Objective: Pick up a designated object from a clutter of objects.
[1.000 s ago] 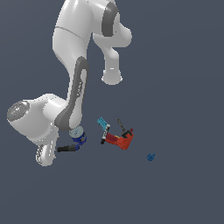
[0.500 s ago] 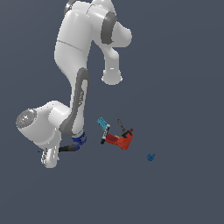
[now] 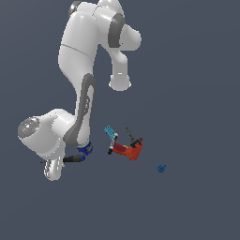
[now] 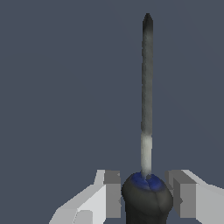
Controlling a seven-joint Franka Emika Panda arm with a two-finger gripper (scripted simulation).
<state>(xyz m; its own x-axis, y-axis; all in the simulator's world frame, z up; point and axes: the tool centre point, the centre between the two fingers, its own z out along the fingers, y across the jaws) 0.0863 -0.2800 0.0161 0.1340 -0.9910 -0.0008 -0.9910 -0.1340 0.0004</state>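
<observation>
A simulated white robot arm bends low over a plain grey bench (image 3: 197,93), its tool (image 4: 145,192) set at the exterior view's lower left, well apart from most of the clutter. In the wrist view the two pale fingers (image 4: 111,192) stand on either side of the black handle of the screwdriver (image 4: 147,109), whose blue band shows at the handle's end and whose long thin dark shaft runs straight away from the camera. The fingers look close against the handle, but narrow gaps may remain, so whether the tool is clenched on it or only poised around it cannot be told. In the exterior view the screwdriver (image 3: 74,159) shows as a short dark stub beside the arm's wrist, with a blue can (image 3: 85,149) just beside it. Further to the exterior view's right lie a teal-and-black piece (image 3: 110,133), a red drill (image 3: 130,149) and, well apart, a tiny blue knob (image 3: 161,168). To do this step well, the tool would best close squarely on the thick handle, not the slippery shaft, keep the handle centred between the fingers, and lift straight up so the can nearby is not knocked. No brand, label or writing can be read on any object.
</observation>
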